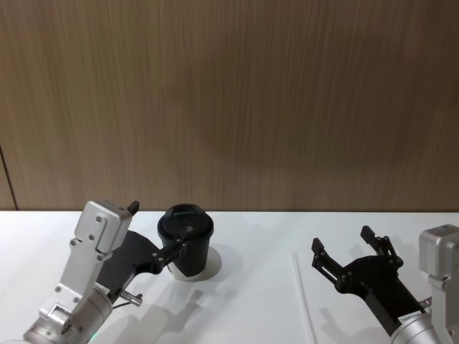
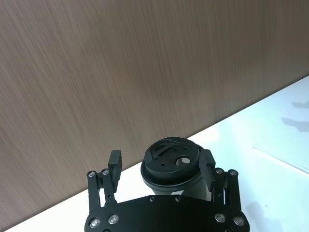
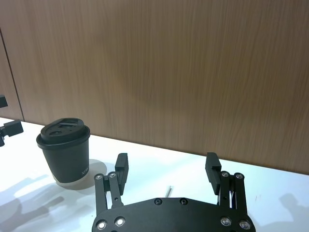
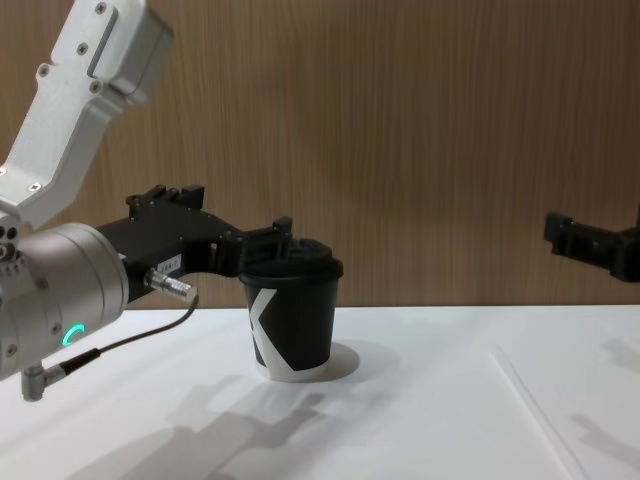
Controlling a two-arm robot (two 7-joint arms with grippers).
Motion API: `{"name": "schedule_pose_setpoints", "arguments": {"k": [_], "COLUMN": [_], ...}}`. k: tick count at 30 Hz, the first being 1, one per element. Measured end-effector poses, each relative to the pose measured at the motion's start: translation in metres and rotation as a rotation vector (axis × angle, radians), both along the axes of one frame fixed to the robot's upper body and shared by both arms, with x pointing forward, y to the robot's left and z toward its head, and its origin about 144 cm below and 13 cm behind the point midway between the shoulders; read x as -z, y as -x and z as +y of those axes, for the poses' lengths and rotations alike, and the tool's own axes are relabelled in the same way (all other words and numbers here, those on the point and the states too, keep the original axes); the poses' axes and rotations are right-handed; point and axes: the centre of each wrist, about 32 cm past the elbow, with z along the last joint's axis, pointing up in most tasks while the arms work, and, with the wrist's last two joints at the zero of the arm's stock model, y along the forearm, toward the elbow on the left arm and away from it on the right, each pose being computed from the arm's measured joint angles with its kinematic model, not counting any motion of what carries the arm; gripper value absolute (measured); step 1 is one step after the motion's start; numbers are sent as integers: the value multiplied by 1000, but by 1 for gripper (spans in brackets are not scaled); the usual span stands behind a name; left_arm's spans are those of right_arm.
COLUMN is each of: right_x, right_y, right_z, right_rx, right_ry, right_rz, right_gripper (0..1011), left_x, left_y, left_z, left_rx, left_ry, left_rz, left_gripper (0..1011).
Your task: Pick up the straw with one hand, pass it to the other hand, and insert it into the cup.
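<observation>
Left gripper, jaws apart, hovers at the cup near the tabletop's back edge. Right gripper, also spread, hangs beside the flat-lying straw, apparently poised for pickup.

Bright, even overhead light lays soft grey shadows around the cup on the white table.

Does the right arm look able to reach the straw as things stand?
Probably yes: the open right tool hovers beside the straw, which lies bare on the table; the left tool straddles the cup, farther off.
</observation>
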Motion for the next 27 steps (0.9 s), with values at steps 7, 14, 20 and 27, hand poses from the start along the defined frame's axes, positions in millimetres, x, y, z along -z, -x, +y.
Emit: {"name": "schedule_pose_setpoints", "arguments": {"k": [7,14,20,27], "right_x": [0,0,0,0], "right_y": [0,0,0,0], "right_z": [0,0,0,0], "right_rx": [0,0,0,0], "right_ry": [0,0,0,0], "right_rz": [0,0,0,0], "right_gripper": [1001,1001,1001,1001], "left_x": [0,0,0,0], "left_y": [0,0,0,0], "left_z": [0,0,0,0], "left_rx": [0,0,0,0], "left_ry": [0,0,0,0], "left_rz": [0,0,0,0], "left_gripper": [1003,1003,1003,1003]}}
